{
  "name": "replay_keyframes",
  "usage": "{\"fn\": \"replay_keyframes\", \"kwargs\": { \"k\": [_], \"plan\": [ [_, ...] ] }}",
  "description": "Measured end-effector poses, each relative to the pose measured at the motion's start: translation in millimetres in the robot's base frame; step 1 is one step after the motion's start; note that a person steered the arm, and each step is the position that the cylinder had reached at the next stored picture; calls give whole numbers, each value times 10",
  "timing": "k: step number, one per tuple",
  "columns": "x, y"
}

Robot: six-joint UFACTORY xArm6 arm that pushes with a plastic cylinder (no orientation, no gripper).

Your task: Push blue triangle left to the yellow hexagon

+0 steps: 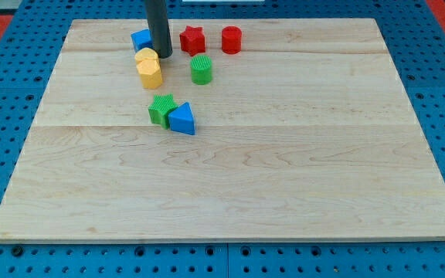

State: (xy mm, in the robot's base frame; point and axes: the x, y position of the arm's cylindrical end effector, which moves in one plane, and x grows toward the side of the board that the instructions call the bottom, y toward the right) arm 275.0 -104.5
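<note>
— Where the blue triangle block (182,120) lay, what touched it?
— A green block (161,109) on its left; the yellow hexagon block (149,69) sat apart, toward the view's top.
— And my tip (163,55)?
— Just right of the hexagon, no jaws on it, its rod partly hiding a blue block (140,39). Red star (192,38), red cylinder (231,38), green cylinder (201,69) nearby on the wooden board (284,177).

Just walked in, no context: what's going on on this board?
A single arm's dark rod is working a wooden board of small coloured blocks. My tip sits near the view's top, between a blue block on its left and a red star-shaped block on its right, just above the yellow hexagon block. The blue triangle block lies lower down, touching a green block, well apart from the tip. It is below and slightly right of the hexagon, not yet pushed.
</note>
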Motion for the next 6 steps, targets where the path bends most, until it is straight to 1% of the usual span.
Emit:
{"fn": "replay_keyframes", "kwargs": {
  "k": [2, 4, 5, 6],
  "plan": [
    [-206, -241],
    [387, 341],
    [813, 560],
    [1181, 1067]
  ]
}}
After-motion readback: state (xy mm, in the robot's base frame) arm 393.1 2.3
